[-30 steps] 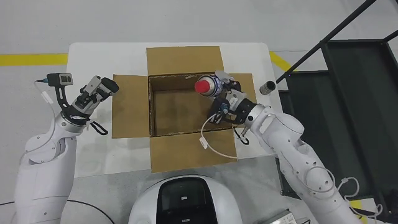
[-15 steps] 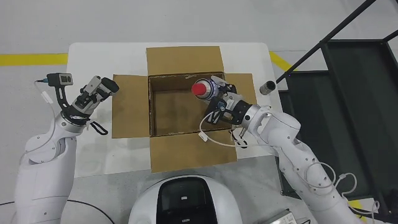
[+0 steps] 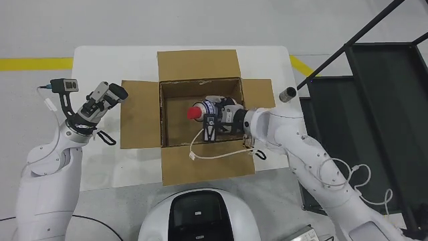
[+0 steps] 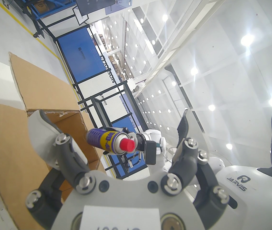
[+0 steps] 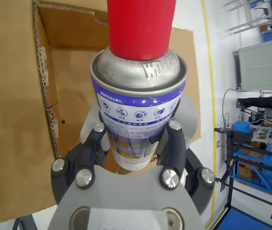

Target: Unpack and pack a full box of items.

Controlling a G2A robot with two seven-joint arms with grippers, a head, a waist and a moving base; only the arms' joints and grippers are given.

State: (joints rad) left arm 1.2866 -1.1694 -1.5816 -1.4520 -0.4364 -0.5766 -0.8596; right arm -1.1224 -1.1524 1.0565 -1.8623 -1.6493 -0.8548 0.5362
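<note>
Right gripper [image 5: 139,125]: clamped on the lower body of a blue-and-white metal spray can with a red plastic cap [image 3: 208,110]; a finger sits on each side of it.
Can position: it lies on its side in the grip, over the inside of the open brown cardboard box [image 3: 175,128], cap pointing to my left. From the left wrist view it looks level with or above the box rim, not yet resting on anything.
Box: all four flaps are folded outward from the rim, above the white table [image 3: 107,60]; the floor I can see is bare.
Left gripper [image 4: 111,120]: fingers apart, holding nothing, parked beside the left flap.
Step in hand: I judge this as laying the can into the box.
How I do it well: I keep the can level, bring it straight down clear of the right wall, and let go only once its side bears on the floor. It is round and may roll, so I set it near a wall.
Watch: the white cable loop [image 3: 200,148] hanging below the wrist could snag the near flap.
</note>
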